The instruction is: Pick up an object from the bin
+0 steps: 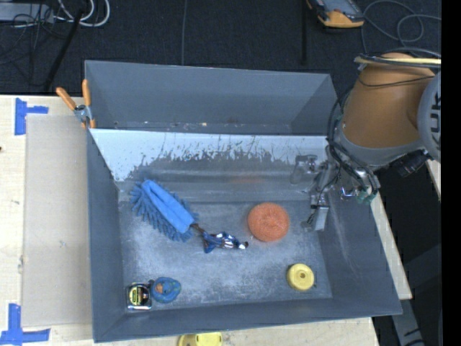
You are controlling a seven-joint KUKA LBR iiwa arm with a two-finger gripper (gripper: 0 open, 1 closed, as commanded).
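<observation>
- Closest to the camera, well to the lower left of the orange round scouring pad, a small yellow-and-black tape measure lies against the near wall of the grey metal bin.
- A blue round flat piece lies touching the tape measure, on the side towards the pad.
- A yellow round disc with a hole in its middle lies alone near the pad, below it and a little to its right in the view, apart from it.
- The pad itself lies flat on the bin floor, right of the middle, with nothing resting on it.
- A blue fluffy brush lies aslant, left of the pad. Its dark blue-and-white handle end points towards the pad and stops just short of it.
- The gripper hangs low in the bin on the pad's right side, near the right wall. It is beside the pad, not over it.
- Its two metal fingers stand spread apart, and nothing is between them. The lower one is just beside the pad's right edge; whether it touches the pad I cannot tell.
- Up and to the right of the pad, the arm's orange cover rises above the bin's right rim, with cables running down to the wrist.
</observation>
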